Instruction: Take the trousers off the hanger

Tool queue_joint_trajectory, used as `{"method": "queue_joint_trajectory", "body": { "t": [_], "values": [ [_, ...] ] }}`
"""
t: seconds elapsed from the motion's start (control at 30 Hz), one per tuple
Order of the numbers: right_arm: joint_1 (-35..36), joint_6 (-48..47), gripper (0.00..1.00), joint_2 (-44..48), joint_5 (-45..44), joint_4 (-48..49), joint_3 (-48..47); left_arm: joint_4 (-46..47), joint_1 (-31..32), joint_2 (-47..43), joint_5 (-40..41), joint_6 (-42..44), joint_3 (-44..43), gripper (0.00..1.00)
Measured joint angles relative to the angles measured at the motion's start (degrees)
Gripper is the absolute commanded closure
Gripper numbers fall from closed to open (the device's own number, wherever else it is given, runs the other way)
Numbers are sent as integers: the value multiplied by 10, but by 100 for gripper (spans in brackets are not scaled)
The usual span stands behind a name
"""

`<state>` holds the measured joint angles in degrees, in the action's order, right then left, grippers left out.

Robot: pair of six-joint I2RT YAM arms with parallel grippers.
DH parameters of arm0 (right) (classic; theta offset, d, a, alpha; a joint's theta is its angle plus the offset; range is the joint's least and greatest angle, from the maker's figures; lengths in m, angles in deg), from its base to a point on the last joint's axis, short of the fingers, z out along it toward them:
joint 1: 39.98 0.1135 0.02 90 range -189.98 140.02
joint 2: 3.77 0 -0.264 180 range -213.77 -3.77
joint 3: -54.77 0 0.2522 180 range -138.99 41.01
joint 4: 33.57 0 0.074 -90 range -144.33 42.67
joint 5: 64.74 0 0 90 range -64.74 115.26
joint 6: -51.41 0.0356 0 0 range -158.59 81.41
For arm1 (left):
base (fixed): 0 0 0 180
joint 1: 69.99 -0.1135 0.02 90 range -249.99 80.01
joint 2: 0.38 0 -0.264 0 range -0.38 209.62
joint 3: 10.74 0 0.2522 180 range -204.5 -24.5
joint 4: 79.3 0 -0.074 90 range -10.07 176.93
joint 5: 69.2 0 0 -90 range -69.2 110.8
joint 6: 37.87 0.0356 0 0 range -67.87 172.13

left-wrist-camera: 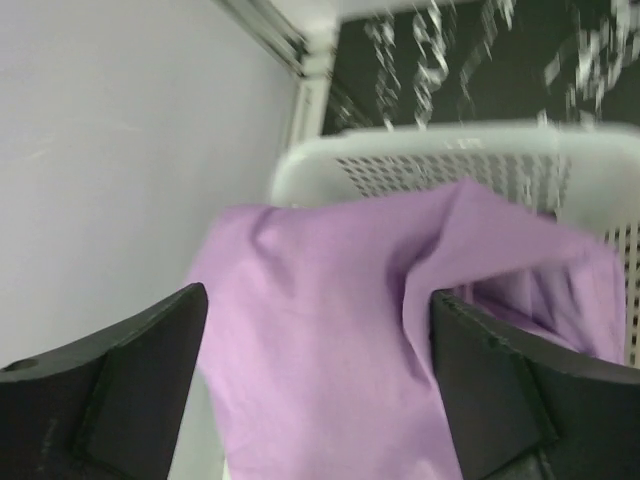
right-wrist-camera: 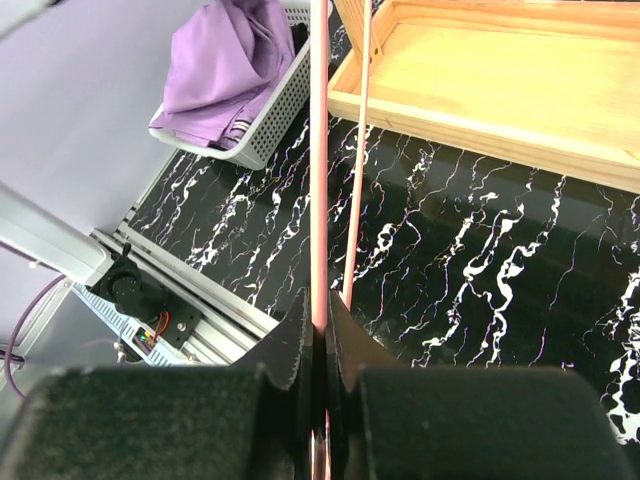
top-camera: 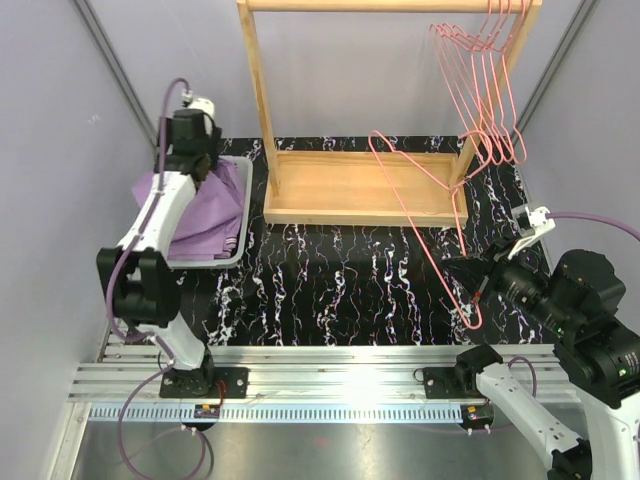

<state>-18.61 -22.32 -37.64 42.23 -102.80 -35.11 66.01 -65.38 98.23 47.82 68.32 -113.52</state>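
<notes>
The lilac-purple trousers (top-camera: 205,215) lie bunched in a white perforated basket (top-camera: 243,200) at the far left; they also show in the left wrist view (left-wrist-camera: 330,340) and the right wrist view (right-wrist-camera: 225,60). The black trousers are not in view. My left gripper (left-wrist-camera: 318,330) is open just above the lilac cloth, one finger on each side. My right gripper (right-wrist-camera: 320,315) is shut on a bare pink wire hanger (top-camera: 430,235) near its lower corner, holding it slanted above the mat at the right.
A wooden clothes rack (top-camera: 360,185) stands at the back centre, with several empty pink hangers (top-camera: 490,90) on its top rail at the right. Grey walls close both sides. A black marbled mat (top-camera: 340,290) covers the table.
</notes>
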Motion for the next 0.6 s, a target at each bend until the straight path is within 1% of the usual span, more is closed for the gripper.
{"method": "queue_joint_trajectory", "body": {
  "t": [0.1, 0.2, 0.27, 0.37, 0.43, 0.53, 0.6],
  "values": [
    [0, 0, 100, -8, 0, -2, -5, -4, -42, -46, -30, -70, 0, 4],
    [0, 2, 100, -15, 2, -2, -5, -8, -91, -58, -82, -144, 0, 10],
    [0, 5, 100, -18, 2, -2, -5, 19, -114, -59, -124, -167, 30, 9],
    [0, 7, 100, -22, 2, -2, -5, 57, -117, -61, -207, -176, 102, 9],
    [0, 9, 100, -25, 2, -2, -7, 61, -109, -59, -271, -172, 139, 8],
    [0, 11, 100, -29, 2, -2, -11, 51, -97, -45, -353, -155, 140, 8],
    [0, 13, 100, -31, 2, -2, -12, 41, -94, -39, -389, -142, 128, 5]
  ]
}}
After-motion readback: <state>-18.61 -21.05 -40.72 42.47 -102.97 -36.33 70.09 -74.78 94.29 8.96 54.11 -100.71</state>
